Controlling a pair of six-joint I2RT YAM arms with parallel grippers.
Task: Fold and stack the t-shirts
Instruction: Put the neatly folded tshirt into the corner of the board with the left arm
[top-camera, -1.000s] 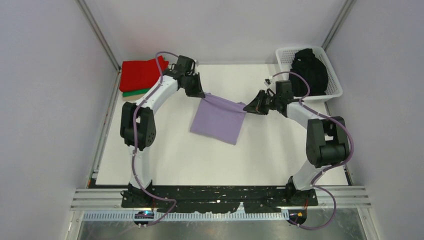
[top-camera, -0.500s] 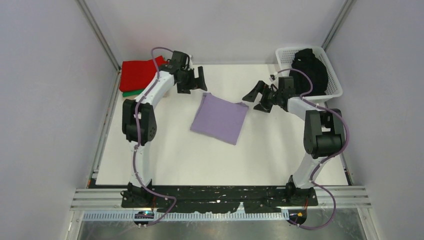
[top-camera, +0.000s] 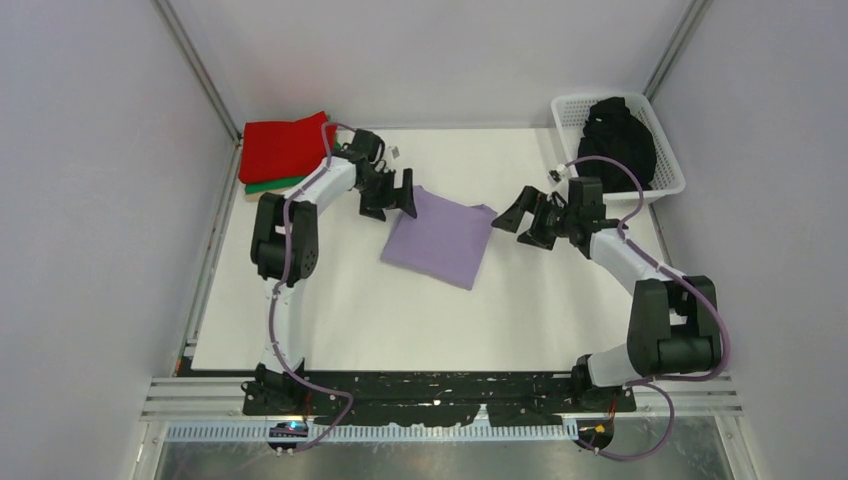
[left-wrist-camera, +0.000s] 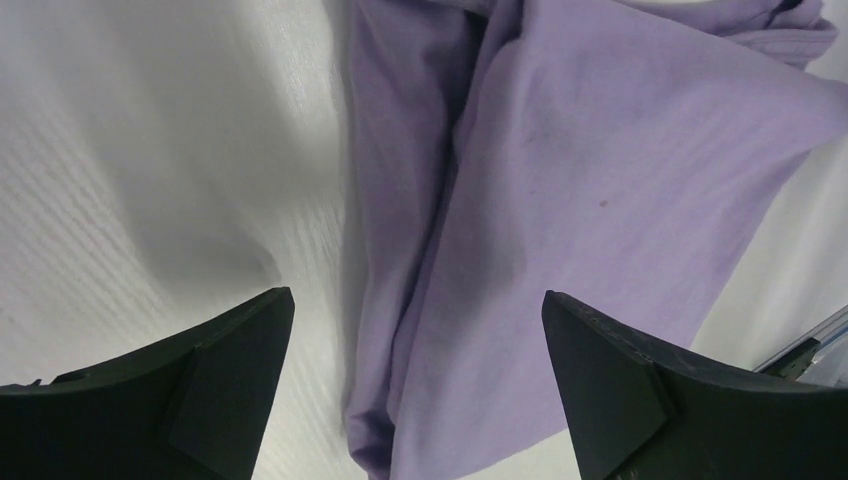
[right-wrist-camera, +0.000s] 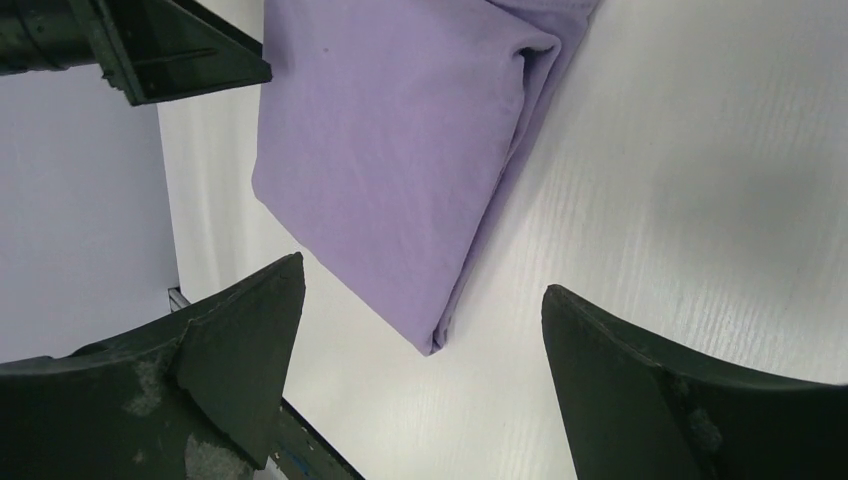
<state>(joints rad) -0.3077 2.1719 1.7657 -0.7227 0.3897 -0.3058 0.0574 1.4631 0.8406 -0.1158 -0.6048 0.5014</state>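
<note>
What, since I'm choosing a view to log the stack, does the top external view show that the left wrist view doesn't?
Only top external: red t-shirt on green t-shirt at the far left, black t-shirts in the white basket, the open right gripper. Only left wrist: long creases in the folded lavender t-shirt. Both: that shirt on the table, open left gripper by it.

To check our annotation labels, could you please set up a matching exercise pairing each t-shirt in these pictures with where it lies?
Things:
1. lavender t-shirt
2. red t-shirt
3. black t-shirt
4. green t-shirt

Places:
A. in the white basket
B. under the red t-shirt
C. folded, in the middle of the table
D. on top, at the table's far left corner

Pairs: 1-C, 2-D, 3-A, 4-B
</note>
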